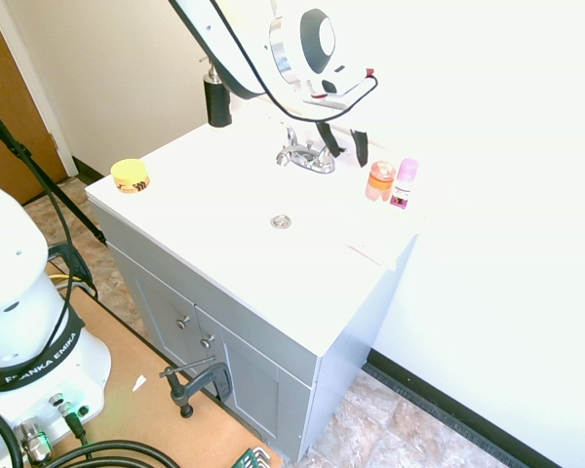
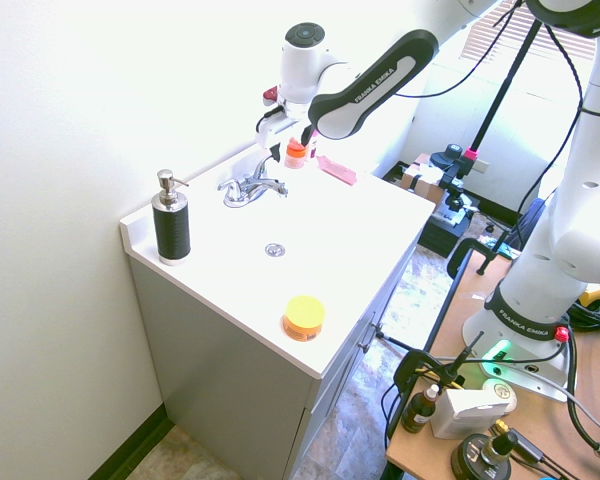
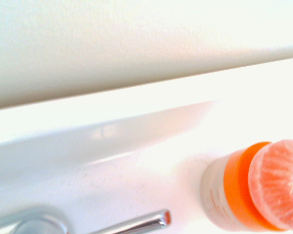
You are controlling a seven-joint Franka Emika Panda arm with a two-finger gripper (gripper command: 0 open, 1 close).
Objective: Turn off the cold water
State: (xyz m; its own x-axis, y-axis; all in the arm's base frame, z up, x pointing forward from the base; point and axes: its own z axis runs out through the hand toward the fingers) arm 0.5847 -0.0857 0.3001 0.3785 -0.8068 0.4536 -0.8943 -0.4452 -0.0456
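The chrome two-handled faucet stands at the back of the white basin. Its right-hand lever, the cold water handle, lies next to the orange-capped bottle. In the wrist view the tip of that lever shows close by, blurred. My gripper hangs just above and slightly right of this handle, open, with one black finger over the lever and nothing between the fingers. No running water is visible.
An orange-capped bottle and a pink-capped bottle stand right of the faucet. A black soap dispenser stands at the back left, a yellow tin on the front corner. The wall is close behind.
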